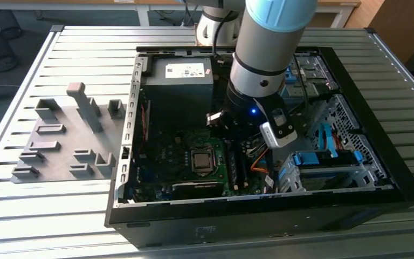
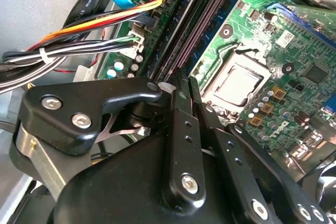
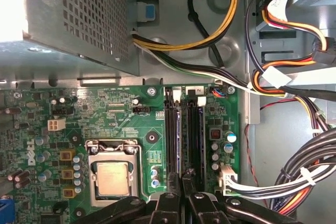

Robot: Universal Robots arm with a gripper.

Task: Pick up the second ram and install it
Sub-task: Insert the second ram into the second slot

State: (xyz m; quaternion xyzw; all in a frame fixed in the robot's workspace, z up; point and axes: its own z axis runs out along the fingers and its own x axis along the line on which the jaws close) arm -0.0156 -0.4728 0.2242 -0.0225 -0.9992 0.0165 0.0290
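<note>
Locate the ram as a thin strip standing on edge in the slots of the board, beside the socket and in line with the claw tips. Read the claw as narrow, fingers drawn almost together just above the strip. Cannot tell whether pinching it or only resting over it, nor whether fully seated.

Treat the ram as light, stiff and fragile:
- Grip by the long top edge, near mid-length, flat faces between the fingers.
- Avoid the chips and the contact edge.
- Expect a slick, thin surface and little tolerance for tilt. Keep upright and parallel to the slot.

Note tight room. Mind the cables bundled just beside the slots, and the supply box close by, all within the case walls. Note the case resting on a slatted counter, with grey holder blocks right beside the case on the exterior view's left.
</note>
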